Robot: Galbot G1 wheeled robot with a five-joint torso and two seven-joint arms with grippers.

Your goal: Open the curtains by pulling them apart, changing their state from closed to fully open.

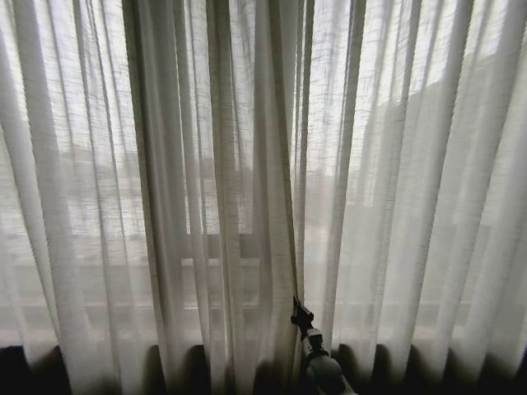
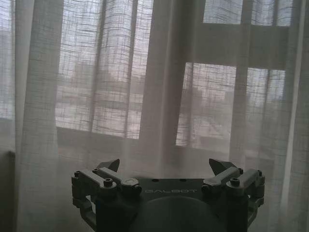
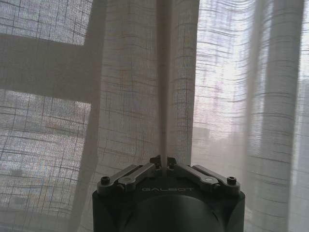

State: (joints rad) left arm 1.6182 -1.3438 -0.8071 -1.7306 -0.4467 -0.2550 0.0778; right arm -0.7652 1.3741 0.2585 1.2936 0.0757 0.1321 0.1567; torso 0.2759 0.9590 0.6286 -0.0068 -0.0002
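Curtains (image 1: 247,164) closed across the whole window, hanging in long sheer pleats, with the two panels meeting at the bunched centre seam (image 1: 298,148). Right gripper (image 1: 301,314) raised low down at that seam, fingers brought together and pinched on one thin vertical fold of fabric (image 3: 162,96), seen clearly from the right wrist as the fold running straight down between the fingertips. Left gripper (image 2: 166,169) held a little back from the cloth to the left of the seam, fingers spread wide, nothing between them, sheer fabric and the shadowed window bars (image 2: 251,46) beyond.

Judged as the grasping step: one edge taken at the seam, no pulling apart begun, no gap opened. Next, probably, a sideways draw away from the seam, keeping the pinch firm so the loose weave does not slip out, and likely a matching grip by the open left gripper on the neighbouring panel edge. Task barely started.
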